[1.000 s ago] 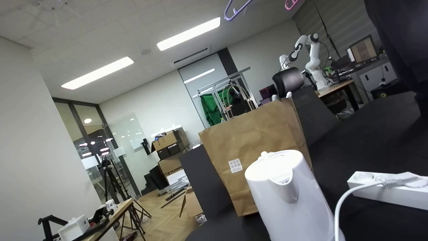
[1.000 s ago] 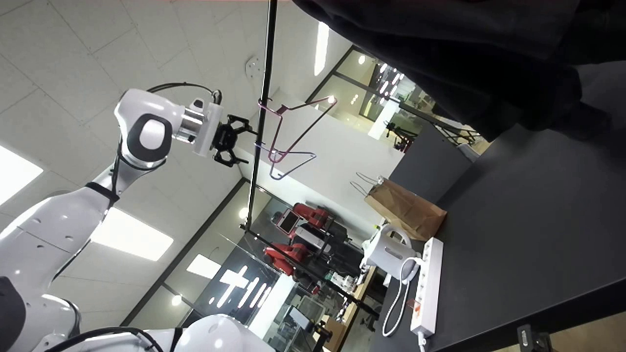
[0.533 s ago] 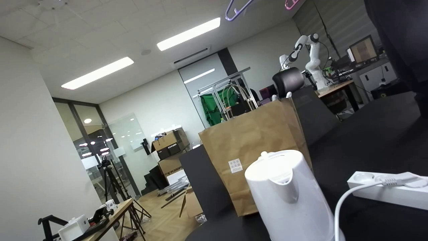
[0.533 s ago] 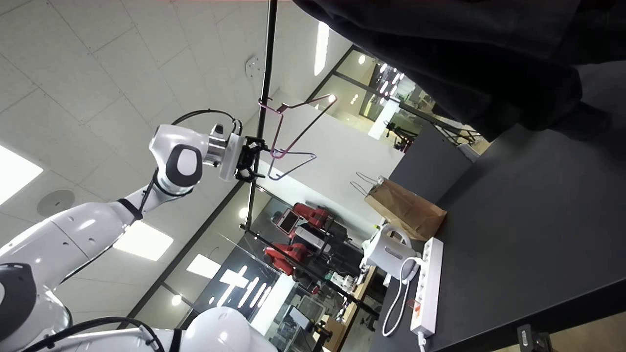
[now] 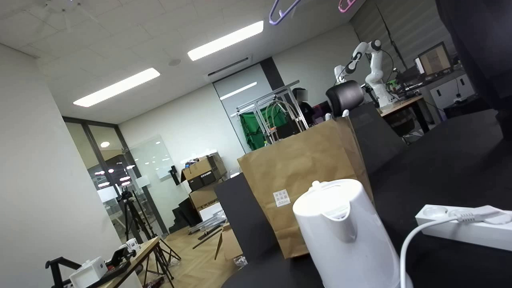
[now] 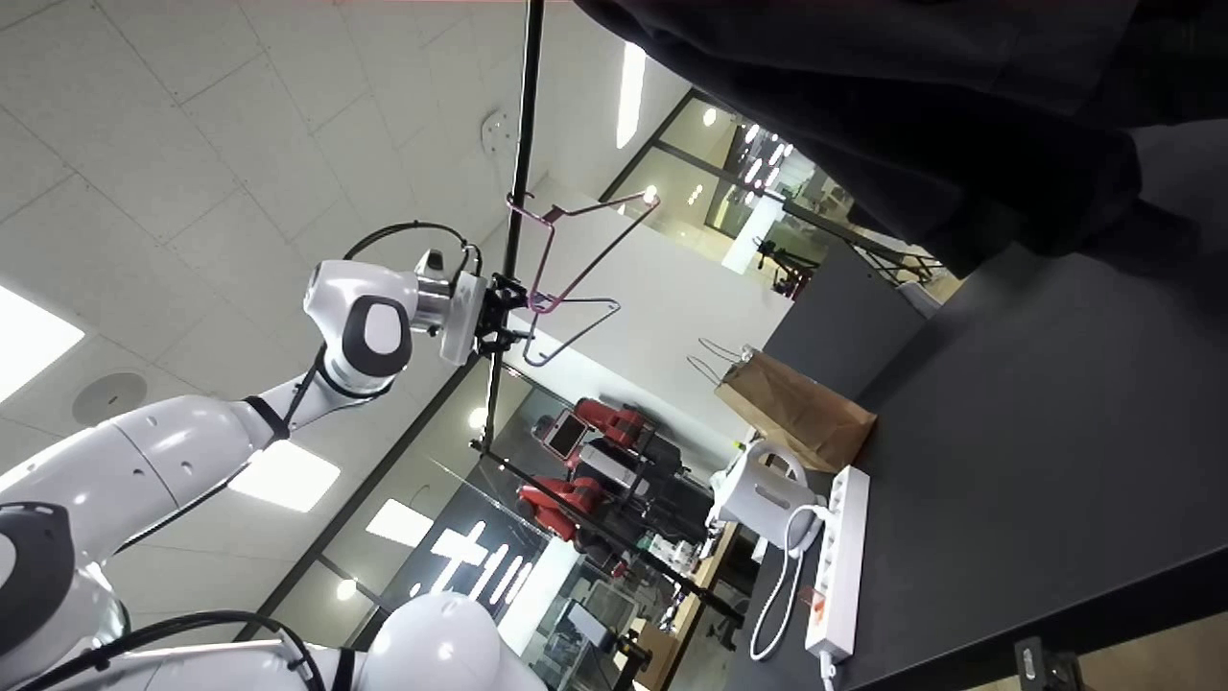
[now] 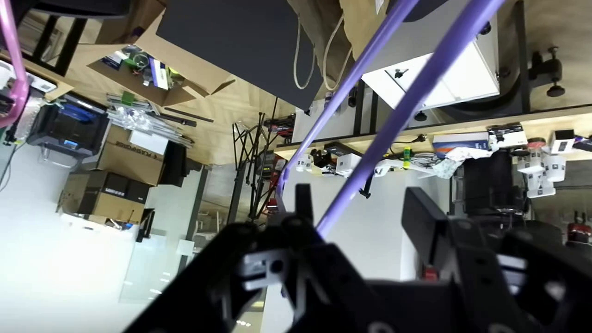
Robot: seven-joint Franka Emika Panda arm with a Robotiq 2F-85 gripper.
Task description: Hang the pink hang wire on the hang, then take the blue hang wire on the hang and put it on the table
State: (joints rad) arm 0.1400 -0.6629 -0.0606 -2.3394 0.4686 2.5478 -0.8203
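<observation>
Your Robotiq gripper (image 7: 358,201) stands with its jaws apart, pinching nothing, the bluish-violet wire hanger (image 7: 404,115) seeming to run into their gap, nearer one side. Close off-centre and you may just shove it along the black rail (image 6: 529,86) it appears to hang from. Its hook is hidden: too little lift could catch there. The pink wire hanger (image 7: 15,55), hung near it, might snag and fall. Lower down, a careless swing could clip the white electric kettle (image 6: 767,494) on the dark tabletop (image 6: 1036,413).
</observation>
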